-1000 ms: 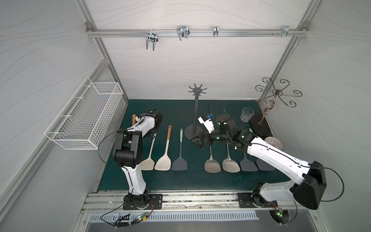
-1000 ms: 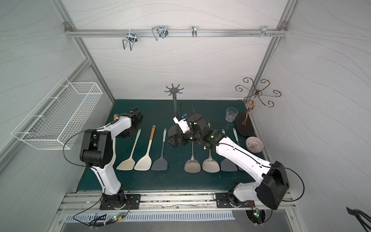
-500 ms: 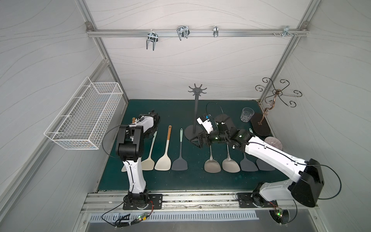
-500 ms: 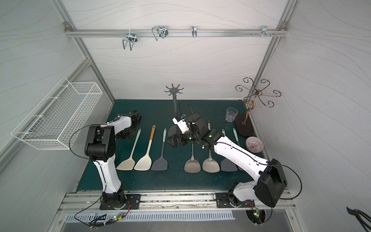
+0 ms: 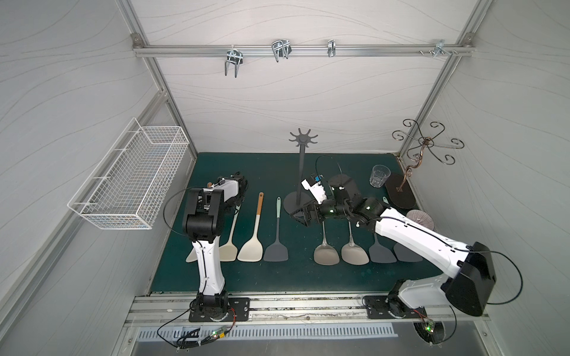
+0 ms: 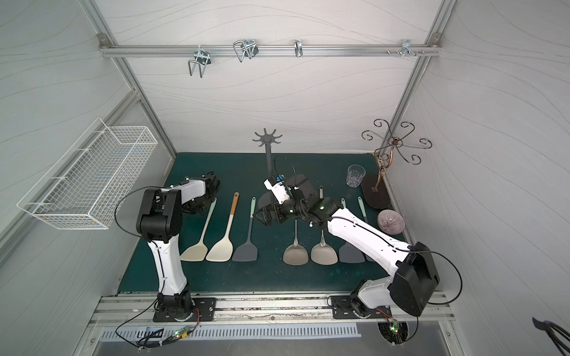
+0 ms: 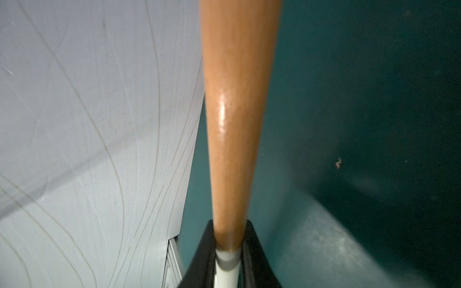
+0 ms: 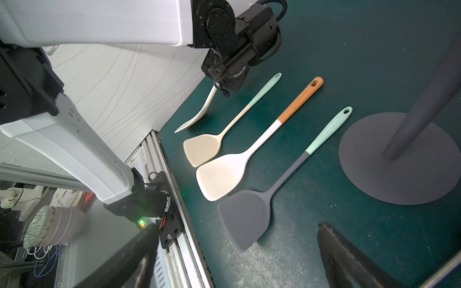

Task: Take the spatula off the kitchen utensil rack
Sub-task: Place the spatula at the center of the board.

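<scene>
while the left gripper [image 7: 228, 240] clamps a wooden-handled spatula [image 7: 237, 112], the right gripper [image 5: 301, 215] gapes by kitchen utensil rack [image 5: 301, 172] and grey spatula [image 5: 276, 254].

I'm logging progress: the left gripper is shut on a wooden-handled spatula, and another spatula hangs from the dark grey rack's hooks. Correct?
Not quite: the hooks of the kitchen utensil rack are bare in both top views; nothing hangs there. The left gripper is shut on the wooden-handled spatula, as the left wrist view shows.
</scene>
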`<state>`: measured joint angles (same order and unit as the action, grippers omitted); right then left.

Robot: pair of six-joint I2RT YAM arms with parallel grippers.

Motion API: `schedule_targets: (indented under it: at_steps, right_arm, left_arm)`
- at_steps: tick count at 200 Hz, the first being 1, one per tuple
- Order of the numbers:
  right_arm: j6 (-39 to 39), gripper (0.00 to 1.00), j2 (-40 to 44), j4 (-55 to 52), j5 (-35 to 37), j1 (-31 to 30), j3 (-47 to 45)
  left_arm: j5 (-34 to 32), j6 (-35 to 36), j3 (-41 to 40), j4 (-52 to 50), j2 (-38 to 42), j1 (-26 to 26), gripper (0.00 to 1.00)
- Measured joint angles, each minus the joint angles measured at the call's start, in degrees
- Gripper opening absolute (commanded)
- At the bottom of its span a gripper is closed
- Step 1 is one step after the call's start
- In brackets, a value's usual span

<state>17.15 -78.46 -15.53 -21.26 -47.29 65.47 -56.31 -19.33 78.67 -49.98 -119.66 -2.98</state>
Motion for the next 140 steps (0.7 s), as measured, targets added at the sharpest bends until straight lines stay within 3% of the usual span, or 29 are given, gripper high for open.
schedule_targets:
  at_steps: [73,92,140]
  right_arm:
    - [0.11,0.99,-0.61,0.02,-0.02,-0.02,0.02]
    - [0.28,0.99,-0.72,0.02,0.00,-0.11,0.02]
    - [0.42,0.99,-1.11,0.02,0.00,-0.33,0.02]
  left_arm:
    - [2.91,2.89,0.00,0.76,0.00,0.00,0.00]
    - [3.30,3.34,0.00,0.90,0.00,0.00,0.13]
    - [4.13,3.76,-0.07,0.98,0.00,0.00,0.26]
